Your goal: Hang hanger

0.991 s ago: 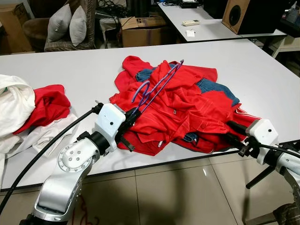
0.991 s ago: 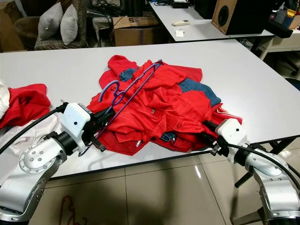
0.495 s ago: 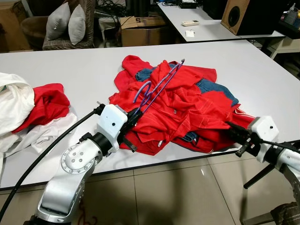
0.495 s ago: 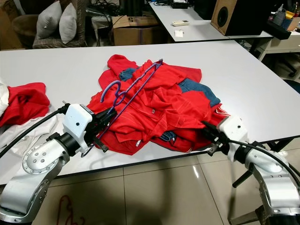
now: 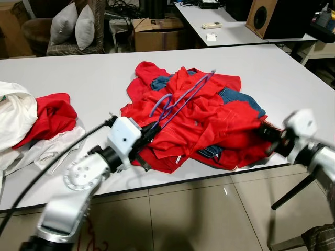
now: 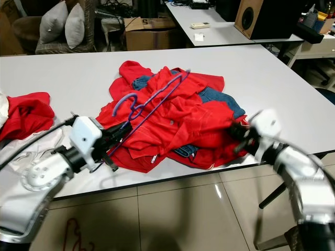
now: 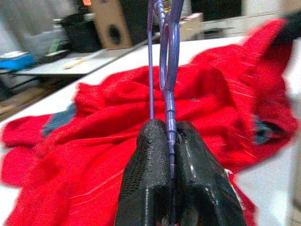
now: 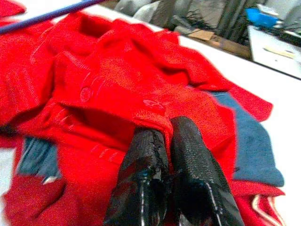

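A purple hanger (image 5: 180, 94) lies slanted across a pile of red shirts (image 5: 209, 115) in the middle of the white table (image 5: 94, 73). My left gripper (image 5: 148, 133) is at the pile's near left edge, shut on the hanger's lower end. The left wrist view shows the hanger's thin bar (image 7: 169, 70) clamped between the two black fingers (image 7: 146, 165). My right gripper (image 5: 264, 133), blurred by motion, is at the pile's near right edge. In the right wrist view its fingers (image 8: 188, 150) are pressed together with a fold of the red shirt (image 8: 108, 84) at their tips.
Blue denim (image 5: 238, 99) shows under the red pile. A heap of white and red clothes (image 5: 26, 115) lies at the table's left end. Behind the table stand a cardboard box (image 5: 159, 32), a chair with grey pillows (image 5: 73, 26) and a second table with a speaker (image 5: 272, 15).
My right gripper has swung up and inward over the table edge, bunching the red shirt's near right side. The hanger's far end has shifted right. My left gripper holds its place.
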Robot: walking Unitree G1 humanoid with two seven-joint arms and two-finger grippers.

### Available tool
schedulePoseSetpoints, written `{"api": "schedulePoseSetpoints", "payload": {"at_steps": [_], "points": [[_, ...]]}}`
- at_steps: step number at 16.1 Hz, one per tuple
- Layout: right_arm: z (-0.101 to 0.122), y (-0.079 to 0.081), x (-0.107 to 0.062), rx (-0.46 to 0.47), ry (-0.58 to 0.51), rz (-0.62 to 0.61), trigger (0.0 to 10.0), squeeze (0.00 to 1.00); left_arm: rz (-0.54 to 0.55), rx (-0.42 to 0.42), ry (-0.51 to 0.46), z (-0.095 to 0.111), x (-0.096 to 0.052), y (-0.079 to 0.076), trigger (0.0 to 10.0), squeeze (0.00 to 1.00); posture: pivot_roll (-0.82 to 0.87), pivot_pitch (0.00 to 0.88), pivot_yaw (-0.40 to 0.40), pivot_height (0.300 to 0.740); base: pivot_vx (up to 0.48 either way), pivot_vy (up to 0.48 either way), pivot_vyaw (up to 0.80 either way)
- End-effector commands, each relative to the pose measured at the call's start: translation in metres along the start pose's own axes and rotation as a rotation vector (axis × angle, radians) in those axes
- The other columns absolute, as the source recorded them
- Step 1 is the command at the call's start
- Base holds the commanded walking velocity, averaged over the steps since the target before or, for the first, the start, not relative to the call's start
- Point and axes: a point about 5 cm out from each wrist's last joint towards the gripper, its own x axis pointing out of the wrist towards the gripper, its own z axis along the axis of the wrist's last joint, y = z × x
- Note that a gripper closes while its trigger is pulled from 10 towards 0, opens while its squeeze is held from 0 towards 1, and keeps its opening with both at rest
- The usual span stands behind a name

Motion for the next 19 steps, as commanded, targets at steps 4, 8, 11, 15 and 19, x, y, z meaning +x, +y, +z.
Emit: {"api": "schedulePoseSetpoints", "payload": {"at_steps": [4, 8, 11, 15, 19], "points": [[0.027, -0.020, 0.003, 0.079, -0.088, -0.027, 0.0, 0.00, -0.234, 0.040, -0.005, 0.014, -0.011, -0.006, 10.0, 0.00, -0.04, 0.033, -0.029, 0.740, 0.000, 0.000, 0.00], [0.048, -0.027, 0.012, 0.089, -0.132, 0.015, 0.0, 0.00, -0.226, 0.098, 0.070, 0.012, -0.019, -0.001, 10.0, 0.00, -0.03, 0.026, -0.056, 0.740, 0.000, 0.000, 0.00], [0.059, -0.016, 0.015, 0.092, -0.177, 0.093, 0.0, 0.00, -0.216, 0.142, 0.088, 0.011, -0.014, -0.002, 10.0, 0.00, -0.03, 0.022, -0.061, 0.740, 0.000, 0.000, 0.00], [0.058, -0.019, 0.015, 0.101, -0.151, 0.081, 0.0, 0.00, -0.275, 0.140, 0.028, 0.024, -0.011, -0.008, 10.0, 0.00, -0.04, 0.015, -0.059, 0.740, 0.000, 0.000, 0.00], [0.052, -0.025, 0.013, 0.123, -0.115, 0.037, 0.0, 0.00, -0.307, 0.141, 0.011, 0.035, -0.019, -0.006, 10.0, 0.00, -0.03, 0.012, -0.060, 0.740, 0.000, 0.000, 0.00]]}}
